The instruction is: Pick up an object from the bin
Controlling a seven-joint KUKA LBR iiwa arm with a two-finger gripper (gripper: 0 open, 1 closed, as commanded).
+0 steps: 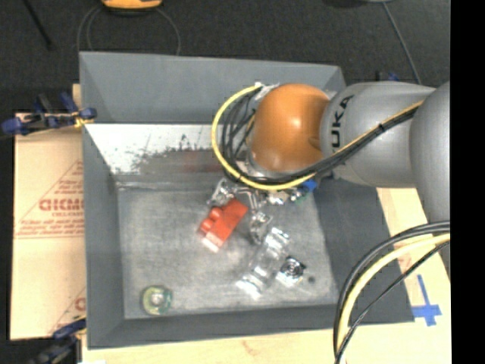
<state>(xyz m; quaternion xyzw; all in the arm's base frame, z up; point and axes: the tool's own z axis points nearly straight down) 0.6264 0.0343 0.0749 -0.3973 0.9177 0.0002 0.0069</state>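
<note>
I've got the tool [242, 202] low mid-bin [102, 203], red block [221, 225] right at its lower-left; can't tell if it's open or closed.

1 red block [222, 224], 1 clear piece [263, 262], 1 round disc [155, 299], 1 dark knob [291, 268].

The grey bin [151, 233] carries a red block [222, 224] just beside the pincer [242, 202]. A clear piece [264, 262] lies near it (a small dark bit [292, 270] alongside), and a round cap [155, 299] well apart from it.
</note>
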